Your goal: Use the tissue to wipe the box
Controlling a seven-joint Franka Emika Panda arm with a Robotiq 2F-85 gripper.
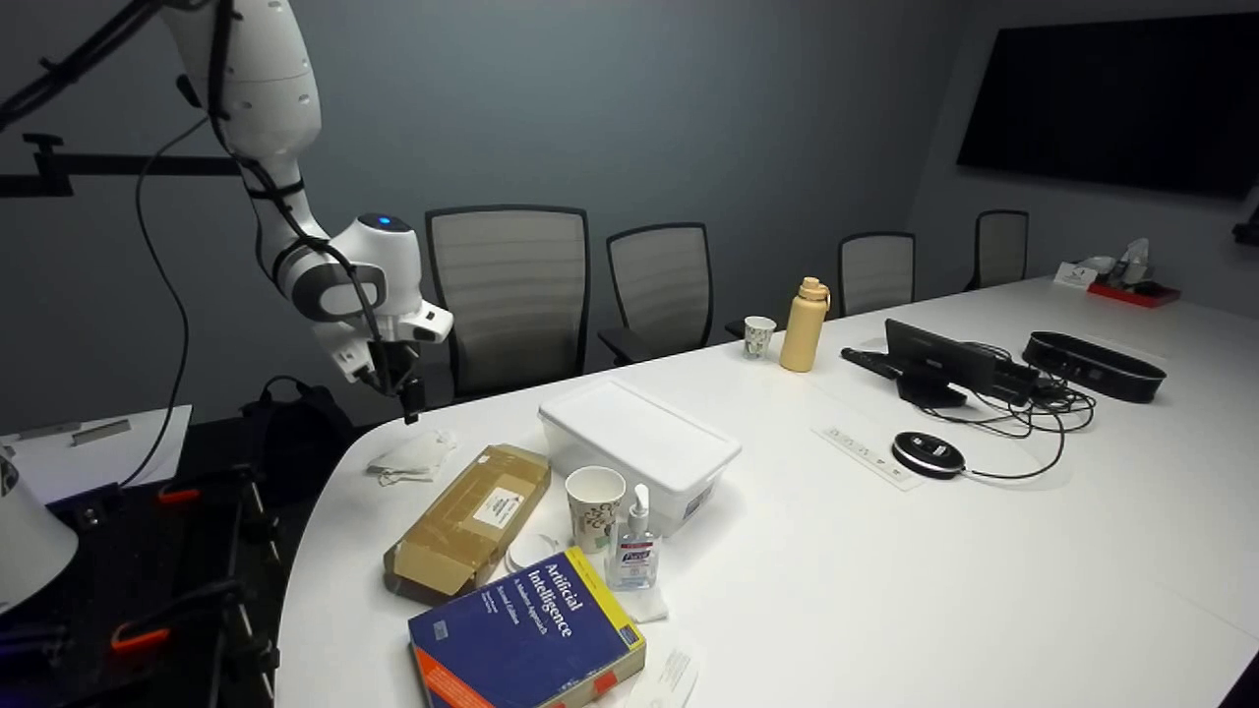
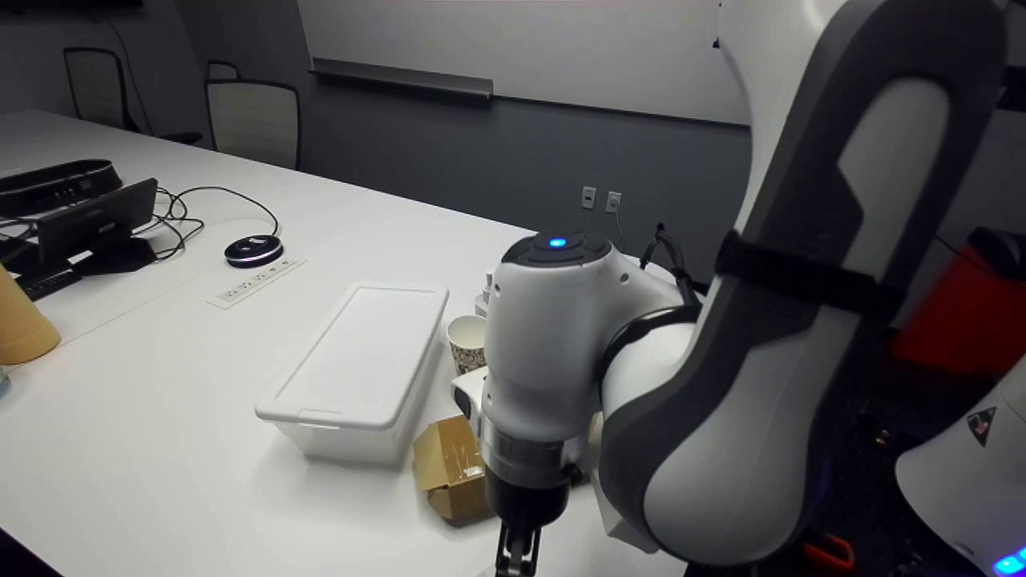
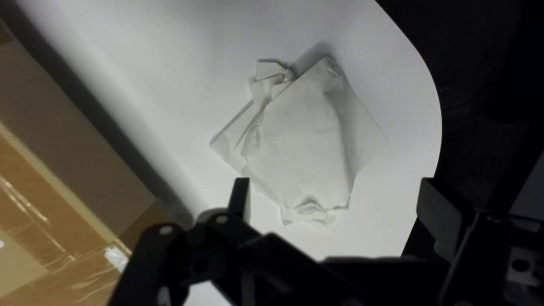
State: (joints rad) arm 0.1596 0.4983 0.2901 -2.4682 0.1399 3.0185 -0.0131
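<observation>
The tissue (image 1: 413, 457) lies crumpled and whitish on the white table near its rounded end. In the wrist view the tissue (image 3: 301, 136) shows whole, spread out with folded corners. The tan cardboard box (image 1: 472, 521) lies flat beside it. The box also shows in an exterior view (image 2: 450, 465), partly hidden by the arm, and at the left of the wrist view (image 3: 55, 204). My gripper (image 3: 333, 191) is open and empty, its fingers wide apart, with the tissue's near end between and beyond them. In an exterior view the gripper (image 1: 409, 398) hangs above the table edge near the tissue.
A white lidded container (image 1: 639, 433), a paper cup (image 1: 594, 506), a sanitizer bottle (image 1: 634, 556) and a blue and yellow book (image 1: 531, 629) stand around the box. The table's curved edge (image 3: 440, 114) runs close to the tissue. A tan bottle (image 1: 805, 329) stands farther back.
</observation>
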